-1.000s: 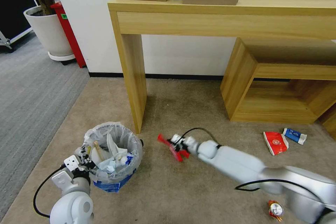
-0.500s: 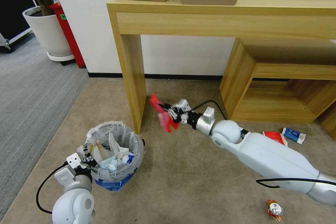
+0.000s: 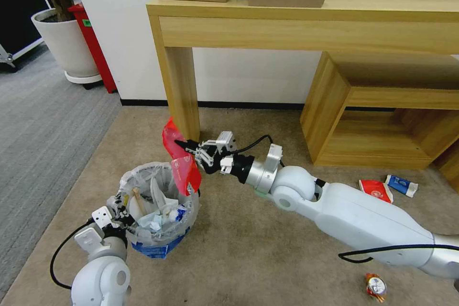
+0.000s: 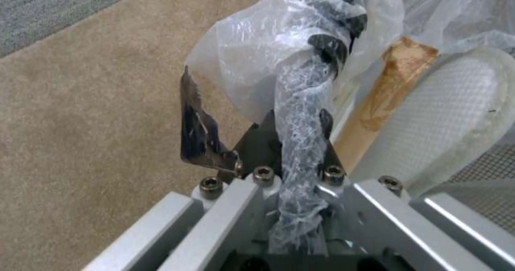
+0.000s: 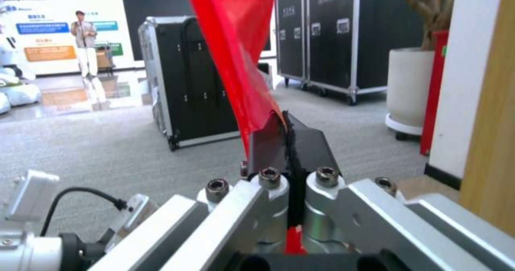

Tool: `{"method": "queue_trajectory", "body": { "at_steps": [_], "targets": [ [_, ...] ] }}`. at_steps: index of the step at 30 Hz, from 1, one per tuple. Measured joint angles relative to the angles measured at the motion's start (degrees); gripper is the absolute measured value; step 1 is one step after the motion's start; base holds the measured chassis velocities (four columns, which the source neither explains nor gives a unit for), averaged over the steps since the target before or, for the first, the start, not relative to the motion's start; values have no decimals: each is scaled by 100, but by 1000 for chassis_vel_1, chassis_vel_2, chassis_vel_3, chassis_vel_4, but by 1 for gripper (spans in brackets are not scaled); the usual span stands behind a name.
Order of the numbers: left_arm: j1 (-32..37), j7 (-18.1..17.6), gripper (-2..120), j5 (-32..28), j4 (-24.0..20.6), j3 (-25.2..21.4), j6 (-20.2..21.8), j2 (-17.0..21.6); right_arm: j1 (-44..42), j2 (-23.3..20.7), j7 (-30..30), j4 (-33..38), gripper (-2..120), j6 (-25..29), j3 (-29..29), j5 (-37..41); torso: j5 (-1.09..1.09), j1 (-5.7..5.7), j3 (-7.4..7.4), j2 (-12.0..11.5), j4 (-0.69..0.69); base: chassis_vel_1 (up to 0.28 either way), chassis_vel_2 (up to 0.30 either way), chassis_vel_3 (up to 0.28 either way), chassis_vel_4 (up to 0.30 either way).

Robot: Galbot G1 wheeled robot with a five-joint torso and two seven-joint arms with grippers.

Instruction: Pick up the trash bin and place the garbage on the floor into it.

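Right hand (image 3: 184, 145) pinches the red wrapper (image 3: 180, 163) above the trash bin (image 3: 158, 205), beside the desk (image 3: 181, 91) leg; left hand (image 3: 118, 214) clamps the bin's bag-covered rim

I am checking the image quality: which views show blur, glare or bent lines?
Head view: table edges bow slightly, everything sharp. Left wrist view: trash bin liner shows bright highlights, soft focus. Right wrist view: red wrapper glows translucent; the shiny background floor reflects light.
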Motion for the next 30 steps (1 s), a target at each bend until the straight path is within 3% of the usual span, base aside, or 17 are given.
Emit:
{"method": "queue_trajectory", "body": {
  "at_steps": [14, 17, 21, 30],
  "targets": [
    [28, -1, 0, 74, -83, 52, 24, -95, 197, 822, -23, -972, 0, 383, -764, -41, -1, 1, 0, 0, -1, 0, 0, 0, 0],
    [39, 4, 0, 87, -105, 50, 24, -123, 247, 1329, -91, -1354, 0, 494, -955, -63, 0, 1, 0, -1, 1, 0, 0, 0, 0],
    [59, 8, 0, 87, -136, 22, 21, -126, 264, 1633, -117, -1623, 0, 547, -1071, -159, 0, 1, 0, -1, 2, 0, 0, 0, 0],
    [103, 10, 0, 51, -185, -35, 3, -89, 234, 1715, -240, -2078, 0, 713, -1209, -396, 0, 1, 0, -1, 0, 0, 0, 0, 0]
  ]
}}
